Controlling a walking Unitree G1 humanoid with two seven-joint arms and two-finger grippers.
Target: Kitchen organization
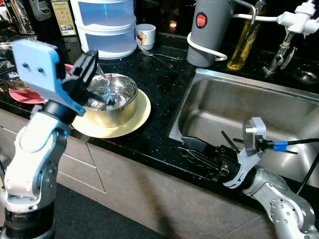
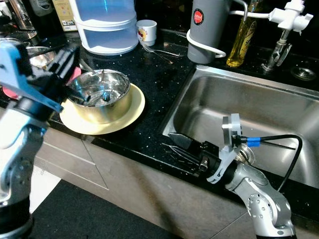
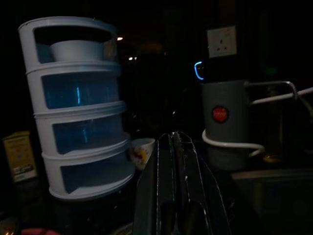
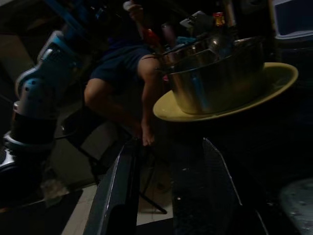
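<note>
A steel bowl (image 1: 110, 98) is seen standing on a yellow plate (image 1: 130, 123) near the front edge of the black tabletop (image 1: 159, 84), with a small dark utensil lying inside it. The left claw (image 1: 88, 67) is held above the bowl's left rim, its fingers pressed together and empty, as the left wrist view shows. The right claw (image 1: 192, 149) is stretched out low over the tabletop's front edge by the sink (image 1: 239, 107), its fingers spread apart with nothing between them. Several risks can be judged from this. The plate lies close to the edge, so a push from the left claw against the bowl's rim could slide both towards the floor; the bowl is smooth and rounded, and a pinch on its thin wall could slip. The right claw could be scraped along the stone edge or caught on the sink's lip if it is raised carelessly. A seated person's legs (image 4: 142, 93) are made out beyond the tabletop in the right wrist view, so a falling dish could land near them. As for writing, a red round badge (image 1: 200, 20) is seen on the grey water filter, but its lettering is too small to be read. A printed label is carried by the boxed item (image 1: 63, 16) at the back left, likewise illegible, and a cartoon print is borne by the white cup (image 1: 145, 36) beside the tiered white container (image 1: 107, 25).
</note>
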